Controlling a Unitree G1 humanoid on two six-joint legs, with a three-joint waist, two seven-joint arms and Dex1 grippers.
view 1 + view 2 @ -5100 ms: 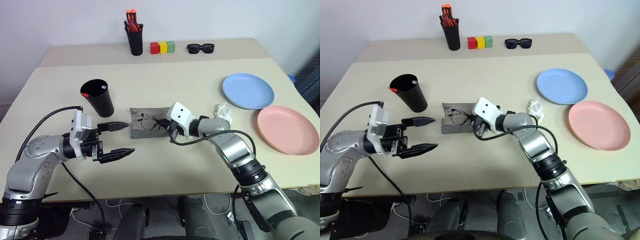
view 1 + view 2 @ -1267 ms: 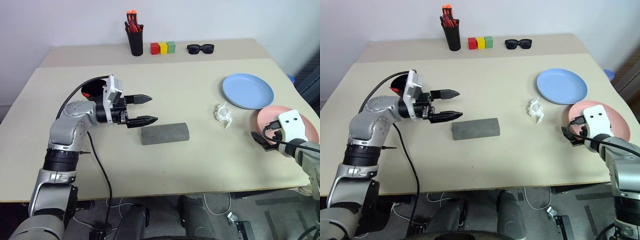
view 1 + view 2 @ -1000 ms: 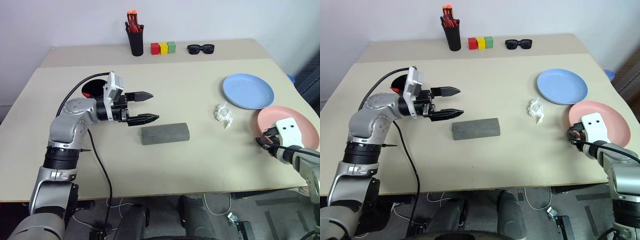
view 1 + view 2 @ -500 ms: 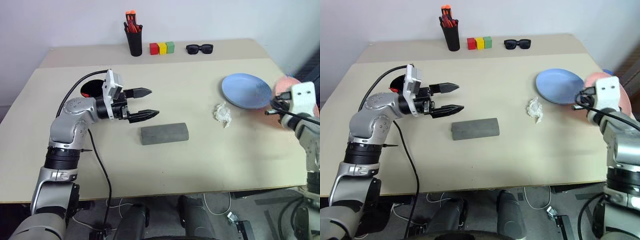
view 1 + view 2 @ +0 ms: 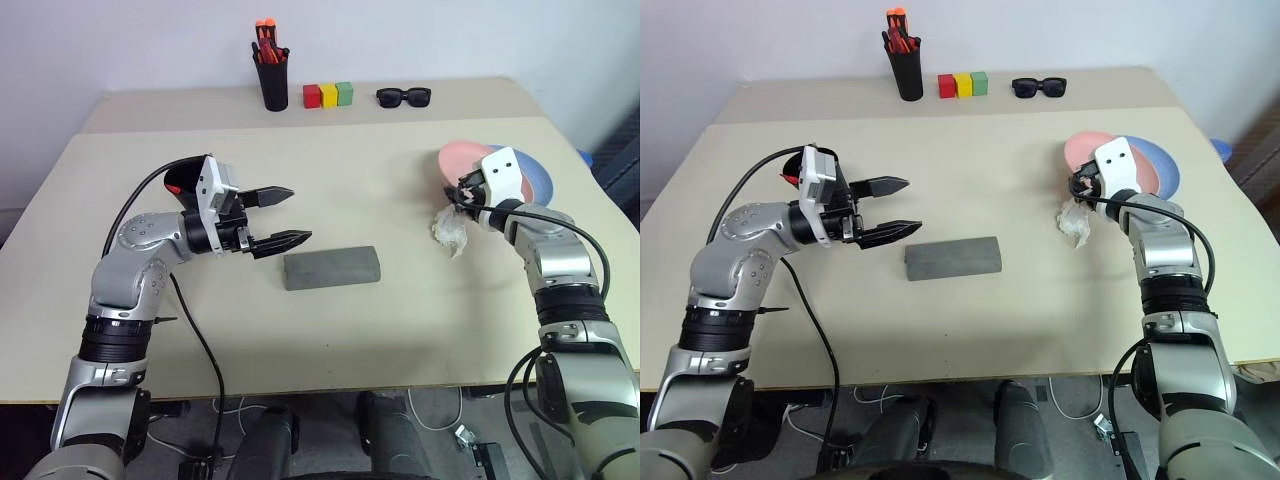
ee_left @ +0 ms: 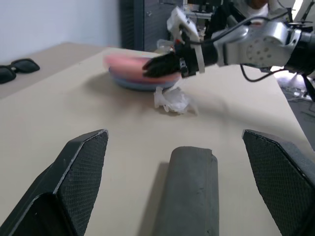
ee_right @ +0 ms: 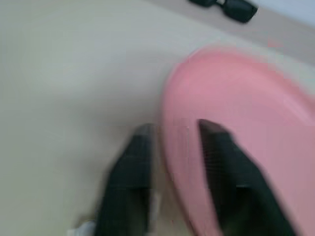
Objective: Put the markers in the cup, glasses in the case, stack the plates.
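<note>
Pink plate (image 5: 460,160) lay on blue plate (image 5: 537,177) at frame right. Right gripper (image 5: 463,194) sat at pink rim, fingers parted either side of rim, no firm pinch visible. Left gripper (image 5: 285,214) spread wide, mid-left, just above closed case (image 5: 331,268) at centre.

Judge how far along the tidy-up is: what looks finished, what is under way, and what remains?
Finished: grey case lies shut; a red marker shows in the black cup. Under way: the pink plate sits on the blue plate, right pincer straddling its rim. Remaining: withdrawing.
</note>
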